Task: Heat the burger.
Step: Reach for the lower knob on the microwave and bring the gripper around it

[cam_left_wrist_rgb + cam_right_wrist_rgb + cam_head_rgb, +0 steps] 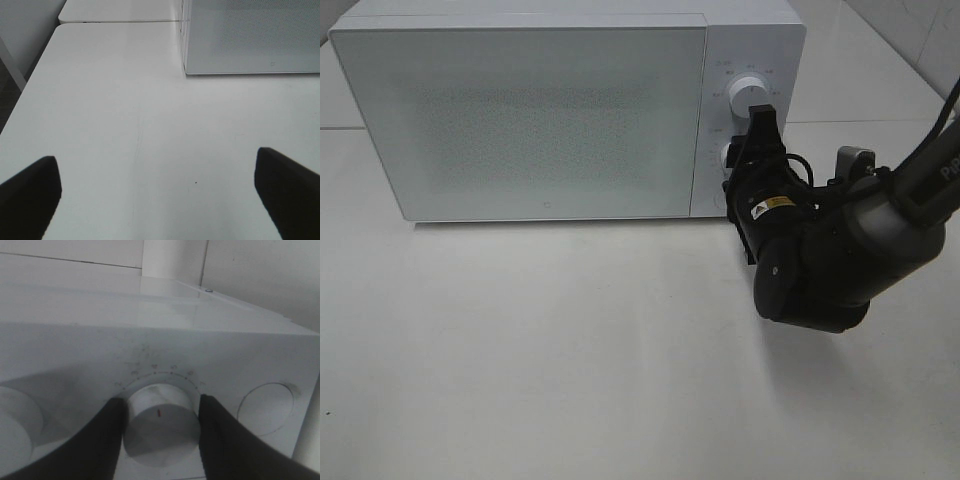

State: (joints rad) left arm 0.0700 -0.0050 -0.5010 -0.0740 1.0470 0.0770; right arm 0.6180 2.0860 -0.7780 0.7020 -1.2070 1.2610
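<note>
**R gripper (160,402) on lower knob (159,426)**

Clamped on knob flanks, right panel of microwave (520,110), door shut. Keep wrist axis centred; turn slowly, avoid slip, stop at req. mark. L gripper (155,197) wide open, over near-left table (125,100). No burger in view; prob. inside.
</note>
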